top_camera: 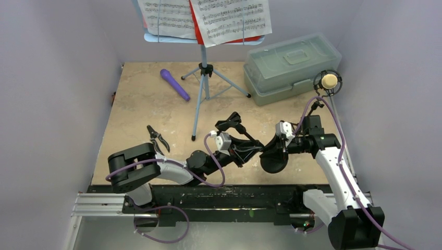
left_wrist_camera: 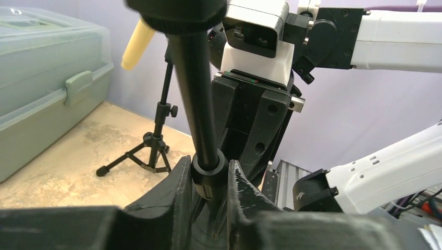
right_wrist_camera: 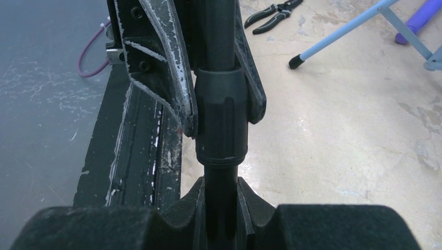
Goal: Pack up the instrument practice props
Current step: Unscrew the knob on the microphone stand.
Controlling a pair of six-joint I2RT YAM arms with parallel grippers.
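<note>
Gripping mic holder (top_camera: 273, 160): left hand (left_wrist_camera: 208, 179), right hand (right_wrist_camera: 221, 208); box (top_camera: 292, 65) shut.

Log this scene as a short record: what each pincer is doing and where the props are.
left pincer: shut on round-base mic holder, at its pole collar
right pincer: shut on the same pole
purple microphone: lying on table beside music rack
tan microphone: in ring holder near box
sheet music: on music rack
box: lid closed

Music rack (top_camera: 204, 57) stands back centre on the counter (top_camera: 140, 109), microphone (top_camera: 174, 84) lying left of it, box (top_camera: 289, 67) right; pliers (top_camera: 157, 138) front left, round-base holder (top_camera: 273, 159) front centre.
</note>
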